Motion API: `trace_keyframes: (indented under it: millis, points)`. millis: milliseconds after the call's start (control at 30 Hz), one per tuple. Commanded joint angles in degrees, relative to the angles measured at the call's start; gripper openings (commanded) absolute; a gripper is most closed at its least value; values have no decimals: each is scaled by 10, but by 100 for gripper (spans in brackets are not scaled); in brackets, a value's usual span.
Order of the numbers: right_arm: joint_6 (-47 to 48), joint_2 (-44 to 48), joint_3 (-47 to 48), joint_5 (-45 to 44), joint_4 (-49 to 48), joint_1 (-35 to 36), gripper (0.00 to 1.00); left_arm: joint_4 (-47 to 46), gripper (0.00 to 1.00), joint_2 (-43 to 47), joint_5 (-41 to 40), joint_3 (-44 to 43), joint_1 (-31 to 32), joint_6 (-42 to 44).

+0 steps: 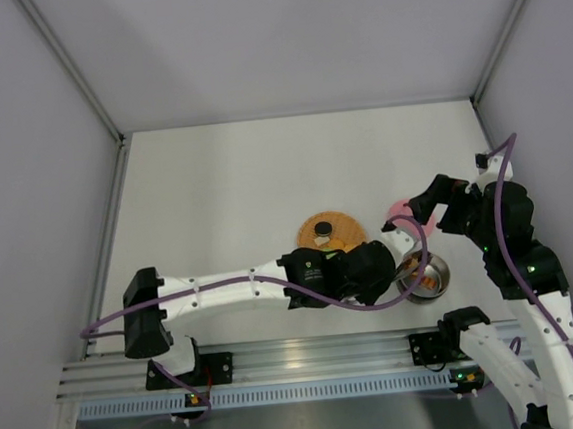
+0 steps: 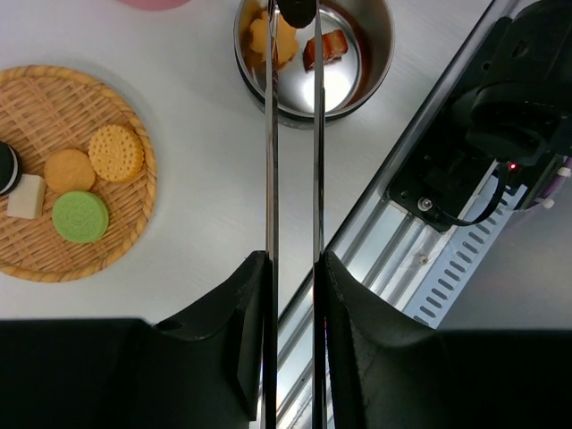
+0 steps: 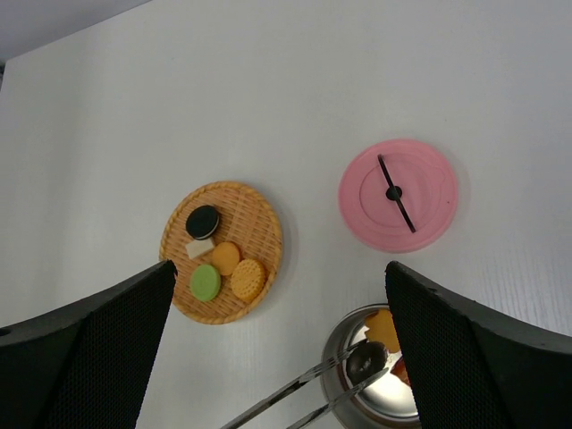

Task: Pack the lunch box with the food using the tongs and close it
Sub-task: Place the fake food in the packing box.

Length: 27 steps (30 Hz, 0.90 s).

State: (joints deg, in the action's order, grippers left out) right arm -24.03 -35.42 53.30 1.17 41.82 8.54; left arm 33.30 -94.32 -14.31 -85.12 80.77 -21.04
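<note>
So, roughly halfway: the left gripper (image 2: 293, 268) is clamped on the tongs (image 2: 271, 161), which pinch a dark piece (image 2: 298, 9) over the steel lunch box (image 2: 384, 45), top centre of the left wrist view. Five pieces (image 2: 79, 215) wait on the woven mat (image 3: 261, 231), the pink lid (image 3: 398, 194) lies off, and the right gripper (image 3: 279, 266) is spread wide, empty.

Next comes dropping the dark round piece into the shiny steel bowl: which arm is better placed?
Left. The left gripper is shut on the long thin silver tongs, whose tips pinch the dark round piece right over the small shiny steel bowl. The right gripper hangs open and empty above the table.
</note>
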Motion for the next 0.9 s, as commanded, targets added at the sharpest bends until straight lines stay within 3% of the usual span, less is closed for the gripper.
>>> trace_keyframes:
  millis: [0,567,867]
  points:
    - [8,0,21,-5,10,-10,99,-25,23,-18,10,-24,2,10]
    - [7,1,15,-6,10,-10,99,-32,49,-33,31,-21,10,16]
    - [8,6,9,-8,11,-9,99,-36,51,-4,-18,-8,12,13]
